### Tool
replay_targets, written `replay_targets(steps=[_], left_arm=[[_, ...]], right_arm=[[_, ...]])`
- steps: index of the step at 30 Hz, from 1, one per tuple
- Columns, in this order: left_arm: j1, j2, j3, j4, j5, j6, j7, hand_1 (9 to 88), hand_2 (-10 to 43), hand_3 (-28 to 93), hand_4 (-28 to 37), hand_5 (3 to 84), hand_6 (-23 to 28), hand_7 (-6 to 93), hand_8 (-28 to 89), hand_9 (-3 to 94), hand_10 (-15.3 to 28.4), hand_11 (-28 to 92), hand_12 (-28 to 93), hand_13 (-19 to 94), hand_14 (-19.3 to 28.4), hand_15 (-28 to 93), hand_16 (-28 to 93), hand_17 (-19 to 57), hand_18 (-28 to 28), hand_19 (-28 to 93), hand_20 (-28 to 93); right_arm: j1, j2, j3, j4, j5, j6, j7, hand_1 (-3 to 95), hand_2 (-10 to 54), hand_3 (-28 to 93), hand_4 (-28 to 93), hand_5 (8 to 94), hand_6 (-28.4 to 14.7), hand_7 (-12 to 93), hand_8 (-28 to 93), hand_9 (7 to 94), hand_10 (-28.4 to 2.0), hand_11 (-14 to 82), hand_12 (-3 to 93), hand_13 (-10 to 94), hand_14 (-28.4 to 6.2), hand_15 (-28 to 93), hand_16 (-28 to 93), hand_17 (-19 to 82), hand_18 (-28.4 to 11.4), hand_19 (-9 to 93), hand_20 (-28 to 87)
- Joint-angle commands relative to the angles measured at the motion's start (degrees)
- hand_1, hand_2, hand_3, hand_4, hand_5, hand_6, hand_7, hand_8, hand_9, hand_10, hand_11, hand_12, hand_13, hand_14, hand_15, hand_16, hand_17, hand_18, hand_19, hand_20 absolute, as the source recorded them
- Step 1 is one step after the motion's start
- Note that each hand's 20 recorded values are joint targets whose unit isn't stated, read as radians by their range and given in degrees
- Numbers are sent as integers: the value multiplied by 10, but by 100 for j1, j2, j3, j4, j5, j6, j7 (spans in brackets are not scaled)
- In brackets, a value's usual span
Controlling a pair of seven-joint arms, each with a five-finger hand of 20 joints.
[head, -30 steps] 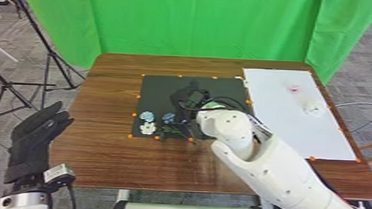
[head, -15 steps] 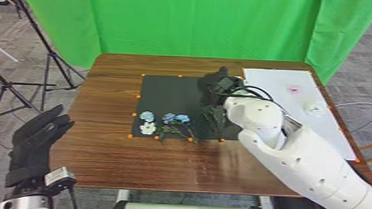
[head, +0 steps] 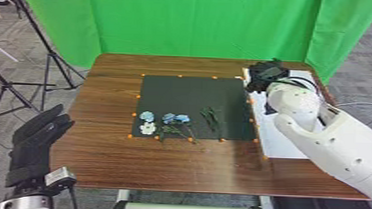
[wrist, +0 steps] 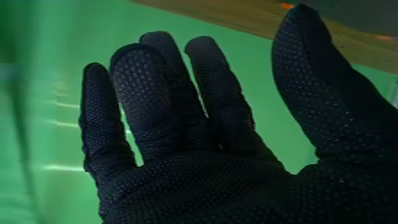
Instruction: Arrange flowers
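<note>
Hovering over the white sheet [head: 283, 146] near the tabletop's [head: 118, 165] far right corner, the right hand [head: 268, 75] is open, fingers extended; the left hand [head: 37, 137], nearly closed, is beside the left edge. Blue flowers [head: 169, 118], a white flower [head: 148, 128] and green stems [head: 210, 118] lie on the black mat [head: 192, 95], left of centre.

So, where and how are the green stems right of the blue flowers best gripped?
Probably mid-length, from above and their right, the right hand pinching across them: the green stems look slim and run roughly away from the robot on the black mat, with the blue flowers to their left.
</note>
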Motion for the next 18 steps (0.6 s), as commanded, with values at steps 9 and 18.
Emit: replay_targets(steps=[9, 18], left_arm=[[28, 43, 26, -23, -25, 25, 35, 272, 28, 837, -159, 408, 101, 180, -111, 369, 198, 376, 79, 255, 271, 628, -159, -90, 217, 575, 26], [77, 146, 62, -38, -155, 106, 162, 271, 28, 837, -159, 407, 101, 180, -111, 369, 199, 375, 79, 255, 271, 628, -158, -90, 217, 575, 27]], right_arm=[[138, 610, 335, 721, 461, -161, 721, 312, -91, 876, -274, 474, -77, 193, -118, 483, -197, 221, 163, 559, -129, 818, 132, 100, -202, 683, 98], [-443, 614, 1066, 710, 677, -658, 1021, 311, -91, 876, -279, 465, -80, 188, -117, 474, -203, 209, 162, 558, -129, 822, 127, 101, -203, 685, 95]])
